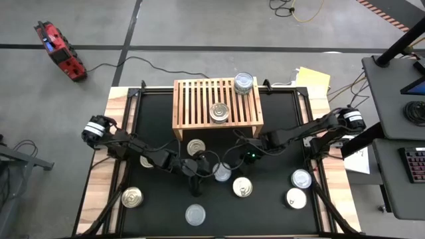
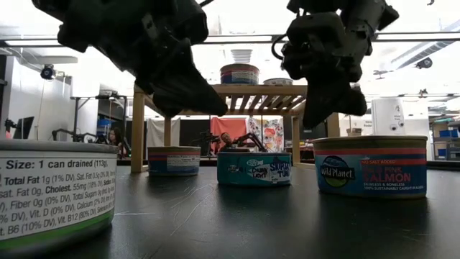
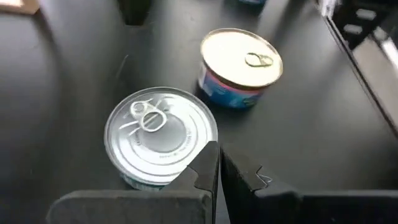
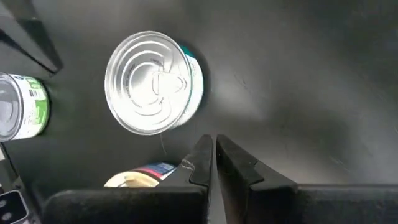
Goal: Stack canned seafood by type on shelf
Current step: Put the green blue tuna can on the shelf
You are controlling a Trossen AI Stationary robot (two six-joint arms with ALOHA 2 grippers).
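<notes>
The light-wood shelf [image 1: 199, 99] stands at the table's far middle, with two cans [image 1: 244, 83] [image 1: 219, 113] on its slatted top. Several more cans stand on the black mat. My left gripper [image 3: 214, 149] [image 1: 204, 168] is shut and hovers over the near rim of a silver pull-tab can [image 3: 160, 134] [image 1: 222, 172]. A gold-lidded salmon can [image 3: 241, 62] [image 1: 242, 187] stands just beyond it. My right gripper [image 4: 211, 142] [image 1: 232, 141] is shut and raised, pointing toward a silver can with a teal label [image 4: 152, 84] [image 1: 196, 147] in front of the shelf.
More cans stand near the table's edges: one at the near left [image 1: 132, 197], one at the near middle [image 1: 195, 214] and two at the right [image 1: 301, 178] [image 1: 295, 198]. The low view shows both grippers [image 2: 215, 108] [image 2: 316, 115] above can height. The shelf's left half is bare.
</notes>
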